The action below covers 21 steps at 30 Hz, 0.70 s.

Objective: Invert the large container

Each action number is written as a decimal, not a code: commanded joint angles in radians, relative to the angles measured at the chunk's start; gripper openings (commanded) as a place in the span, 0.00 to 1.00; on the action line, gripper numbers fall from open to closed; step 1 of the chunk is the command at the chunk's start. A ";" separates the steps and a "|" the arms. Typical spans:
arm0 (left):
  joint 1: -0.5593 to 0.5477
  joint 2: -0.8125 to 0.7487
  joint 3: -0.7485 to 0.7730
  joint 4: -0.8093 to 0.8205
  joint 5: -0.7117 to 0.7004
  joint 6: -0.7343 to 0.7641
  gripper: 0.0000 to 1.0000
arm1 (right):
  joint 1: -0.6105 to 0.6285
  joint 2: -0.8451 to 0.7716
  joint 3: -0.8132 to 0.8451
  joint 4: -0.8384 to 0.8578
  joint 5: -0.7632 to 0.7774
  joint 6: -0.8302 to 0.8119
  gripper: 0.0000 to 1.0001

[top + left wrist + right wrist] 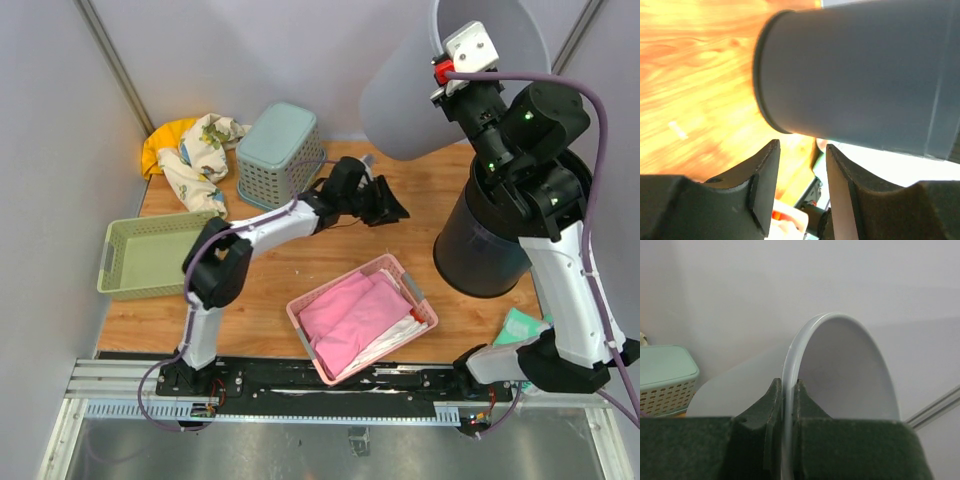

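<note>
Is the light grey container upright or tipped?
Tipped: the grey container hangs slanted in the air, rim in the right gripper.

Pale grey container (410, 95): top cut off by the overhead frame edge; lower rim hidden inside right gripper (788, 395). Black bin (480, 255): partly behind right arm (560, 240); blurred and cropped in the left wrist view. Teal cloth (522, 326): mostly behind the arm. Mint basket (662, 375): cropped at left.

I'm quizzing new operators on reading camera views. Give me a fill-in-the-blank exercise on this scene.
The right gripper is shut on the ____ of the pale grey container.
The left gripper is ____ and holds nothing.
The pink cloth lies in the ____ basket.
Missing words: rim; open; pink.
</note>
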 commanded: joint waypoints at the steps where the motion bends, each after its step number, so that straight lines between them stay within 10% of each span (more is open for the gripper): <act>1: 0.042 -0.240 -0.135 -0.035 -0.112 0.116 0.47 | 0.011 0.008 0.052 0.099 -0.033 0.026 0.00; 11: 0.238 -0.755 -0.748 0.001 -0.184 0.128 0.50 | -0.009 0.096 0.142 -0.139 -0.095 0.177 0.01; 21: 0.339 -1.156 -0.662 -0.333 -0.515 0.234 0.99 | -0.232 0.173 0.095 -0.207 -0.594 0.668 0.01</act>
